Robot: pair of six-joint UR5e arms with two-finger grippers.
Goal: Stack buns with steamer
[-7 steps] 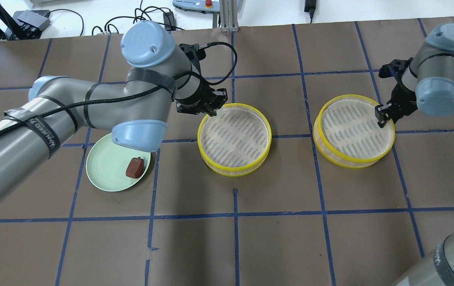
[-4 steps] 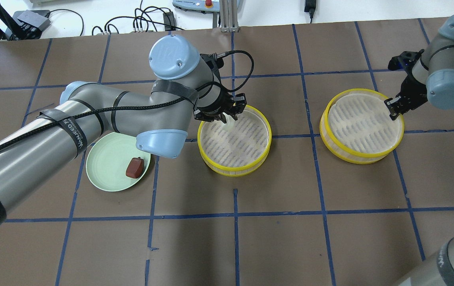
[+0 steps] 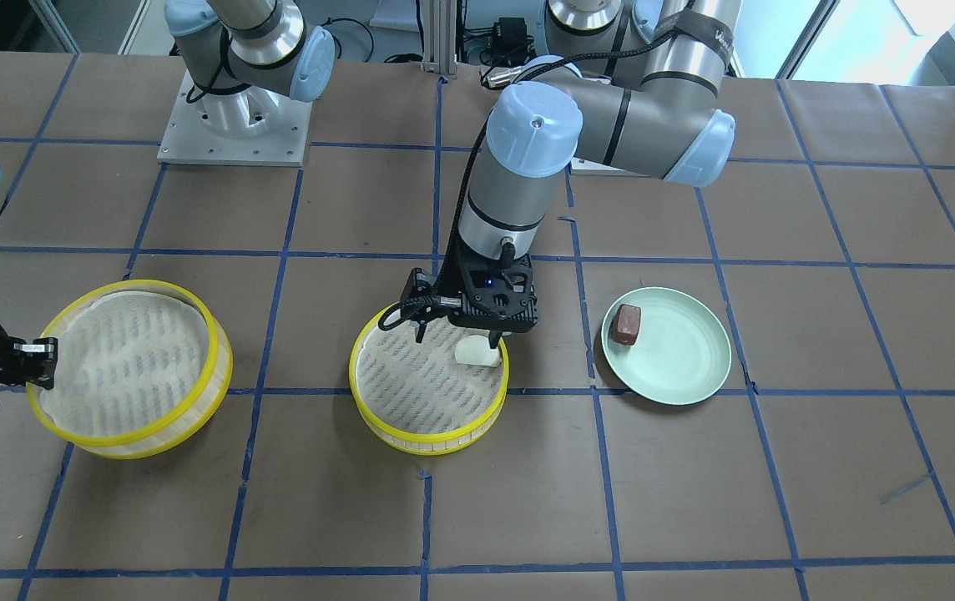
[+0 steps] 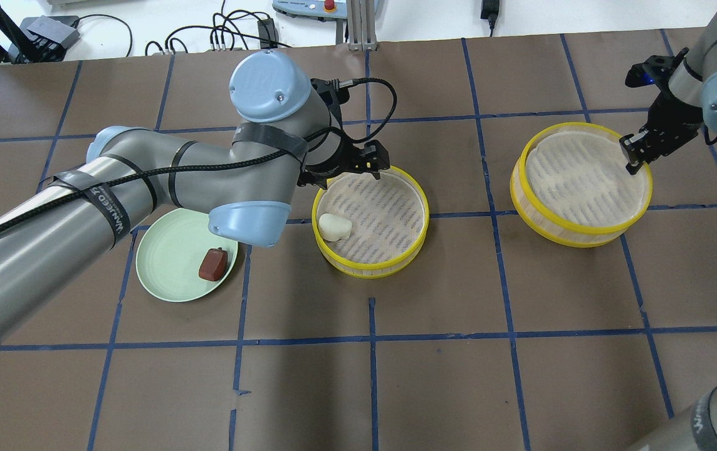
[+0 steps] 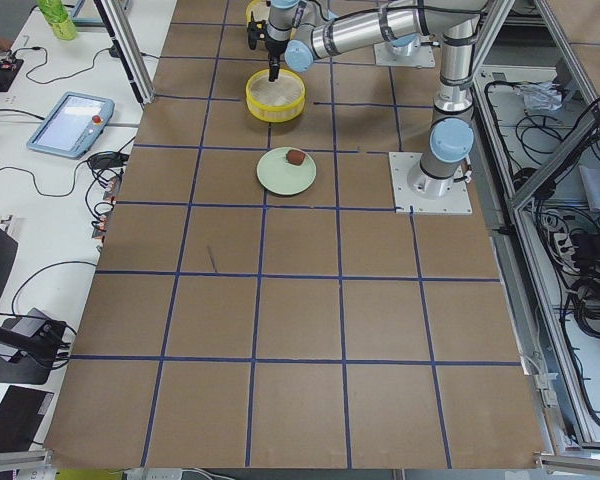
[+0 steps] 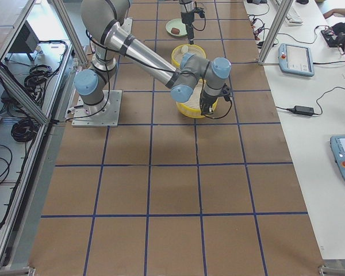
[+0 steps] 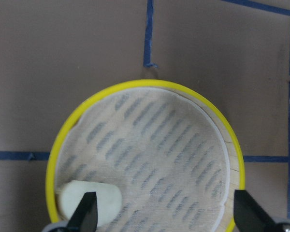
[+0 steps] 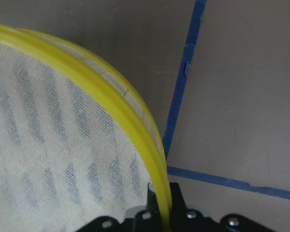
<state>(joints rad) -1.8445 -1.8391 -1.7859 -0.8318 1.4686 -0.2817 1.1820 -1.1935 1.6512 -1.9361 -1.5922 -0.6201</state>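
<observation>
The white bun [image 4: 334, 227] lies on the liner of the middle yellow-rimmed steamer [image 4: 371, 272], near its left rim; it also shows in the front view [image 3: 477, 352] and the left wrist view [image 7: 89, 200]. My left gripper [image 4: 341, 177] is open and empty above that steamer's far-left rim, fingers wide apart in the left wrist view [image 7: 166, 217]. The reddish-brown bun [image 4: 212, 264] lies on the pale green plate [image 4: 161, 260]. My right gripper [image 4: 633, 160] is shut on the far-right rim of the second steamer [image 4: 578, 181], and the yellow rim [image 8: 154, 159] runs between its fingers.
Blue tape lines cross the brown table. Cables and a teach pendant [image 4: 308, 6] lie beyond the far edge. My left forearm [image 4: 83, 207] reaches over the plate's far side. The arm base plate [image 3: 235, 125] stands behind the steamers.
My left gripper carried the white bun over the middle steamer, opened and let it go; the bun now lies inside. My right gripper has drawn the second steamer farther away and to the right.
</observation>
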